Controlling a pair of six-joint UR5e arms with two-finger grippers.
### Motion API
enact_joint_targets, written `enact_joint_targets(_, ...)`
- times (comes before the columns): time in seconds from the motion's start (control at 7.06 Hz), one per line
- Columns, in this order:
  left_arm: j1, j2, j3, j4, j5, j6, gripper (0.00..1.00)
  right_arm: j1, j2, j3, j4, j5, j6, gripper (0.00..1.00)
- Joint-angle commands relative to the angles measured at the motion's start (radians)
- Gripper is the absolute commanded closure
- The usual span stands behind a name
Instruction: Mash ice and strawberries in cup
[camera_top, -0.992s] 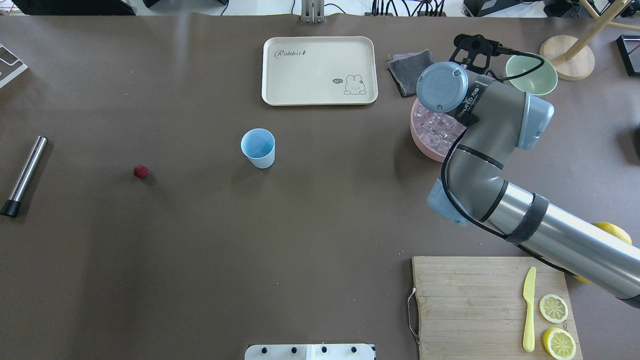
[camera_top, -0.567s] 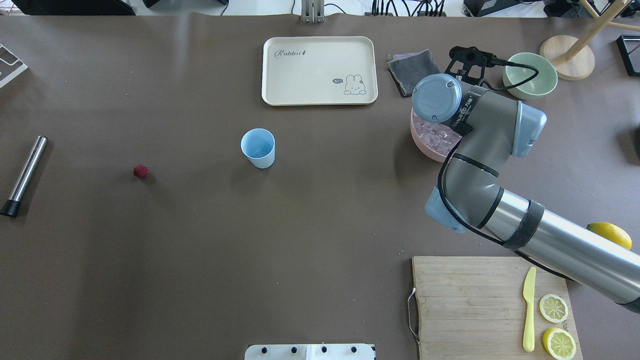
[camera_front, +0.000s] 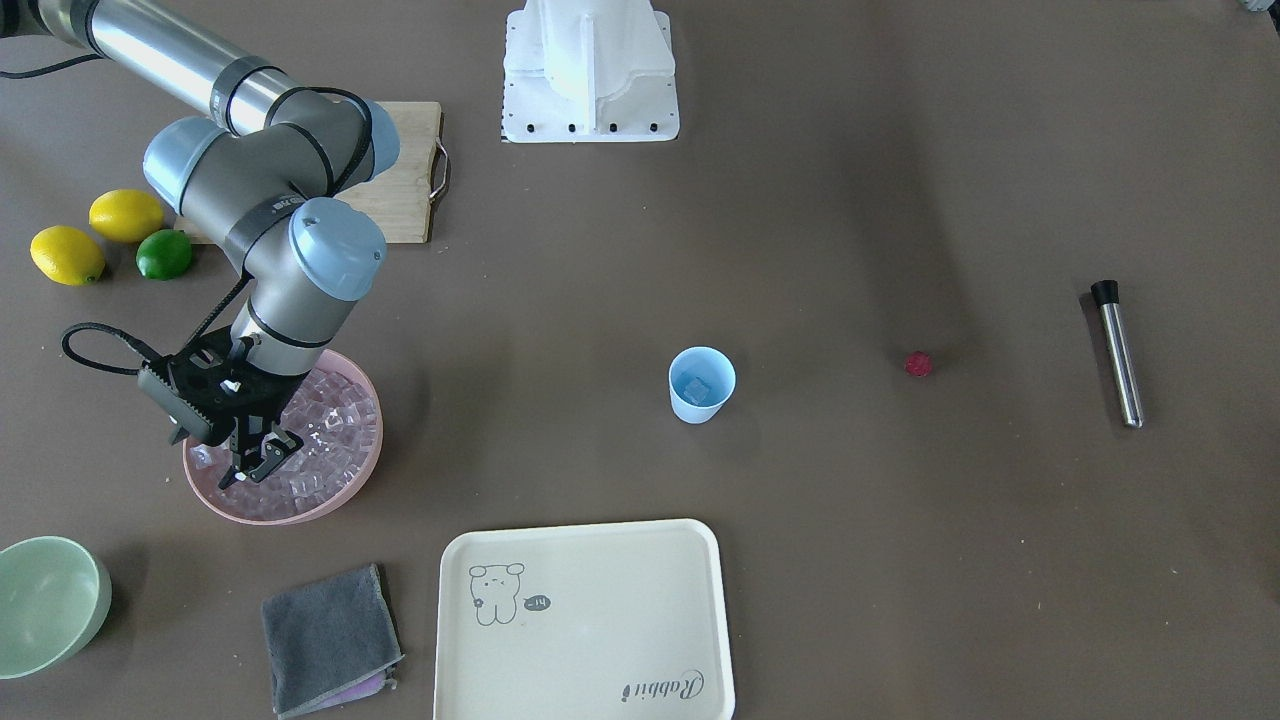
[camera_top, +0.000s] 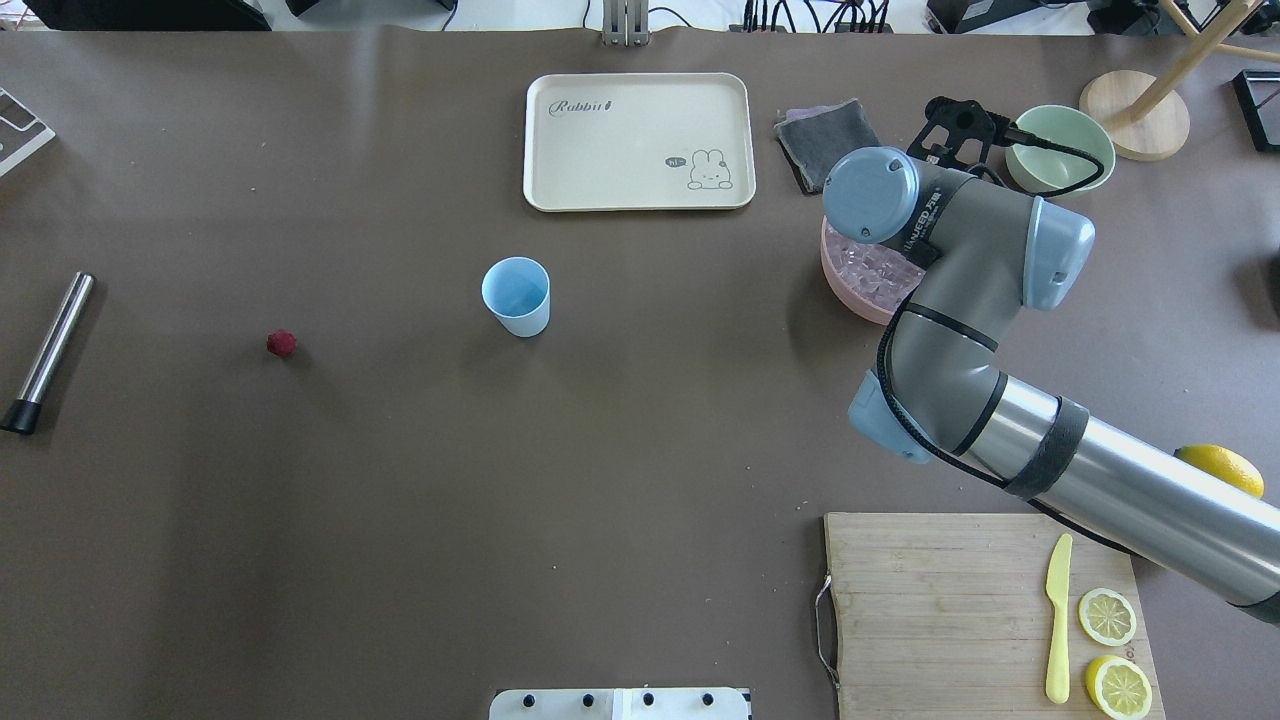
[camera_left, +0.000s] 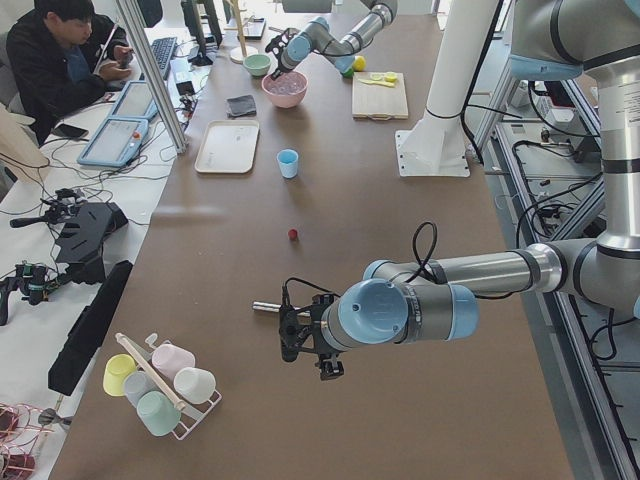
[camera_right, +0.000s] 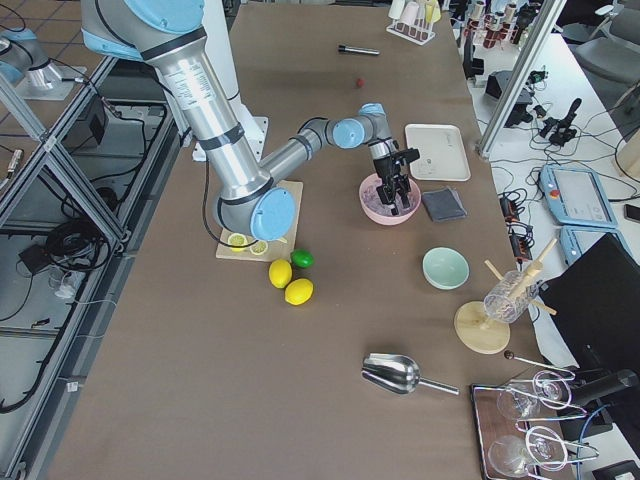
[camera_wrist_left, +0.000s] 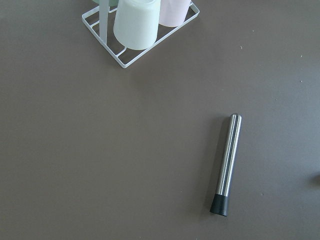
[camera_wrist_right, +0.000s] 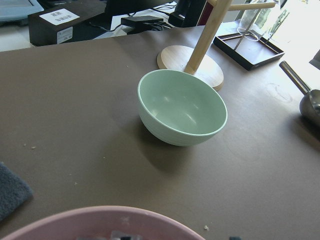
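Front-facing view: the right gripper (camera_front: 255, 462) hangs tips-down in the pink bowl (camera_front: 345, 492). Its fingers are part open among the ice (camera_front: 335, 425), and whether a cube sits between them cannot be told. The cup (camera_front: 697, 408) stands upright mid-table, well right of the bowl, with one clear cube inside. The strawberry (camera_front: 918, 364) lies on the bare table right of the cup, apart from it. A metal rod (camera_front: 1118, 360) lies further right.

Overhead view: the right arm covers its gripper and much of the pink bowl (camera_top: 845, 285). The cup (camera_top: 517, 297) is at centre, the strawberry (camera_top: 282, 344) to its left and the rod (camera_top: 50, 350) by the far left edge. Near right, a cutting board (camera_top: 930, 600) carries a yellow knife (camera_top: 1058, 620) and two lemon halves (camera_top: 1107, 617).

Left-end view: the left gripper (camera_left: 310, 348) hovers near, just beside the rod (camera_left: 265, 307). Its opening cannot be judged from here. The strawberry (camera_left: 292, 235), then the cup (camera_left: 288, 162), lie farther along.

Right-end view: the right gripper (camera_right: 393, 195) stands in the pink bowl (camera_right: 372, 214), fingers apart.

Left wrist view: the rod (camera_wrist_left: 227, 160) lies flat, black tip nearest, with pale tumblers (camera_wrist_left: 136, 22) at the far edge.

Right wrist view: the rim of the pink bowl (camera_wrist_right: 100, 217) is near, and a pale green bowl (camera_wrist_right: 182, 107) stands beyond it
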Motion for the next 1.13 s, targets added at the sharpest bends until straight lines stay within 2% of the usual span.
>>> enact_joint_targets(0.0,0.004,-0.032,0.003,0.001,0.0,-0.001,0.01,-0.003,0.04,-0.013,-0.092,0.0,0.049,0.32)
enact_joint_targets(0.57,0.004,-0.027,0.001,0.001,0.0,0.0,0.01,-0.026,0.058,-0.036,-0.143,0.0,0.046,0.32)
enact_joint_targets(0.85,0.002,-0.024,0.004,0.0,0.0,0.0,0.01,-0.026,0.1,-0.05,-0.16,0.0,0.033,0.46)
enact_joint_targets(0.99,0.002,-0.023,0.006,0.0,0.0,0.0,0.01,-0.026,0.098,-0.053,-0.16,0.0,0.027,0.45)
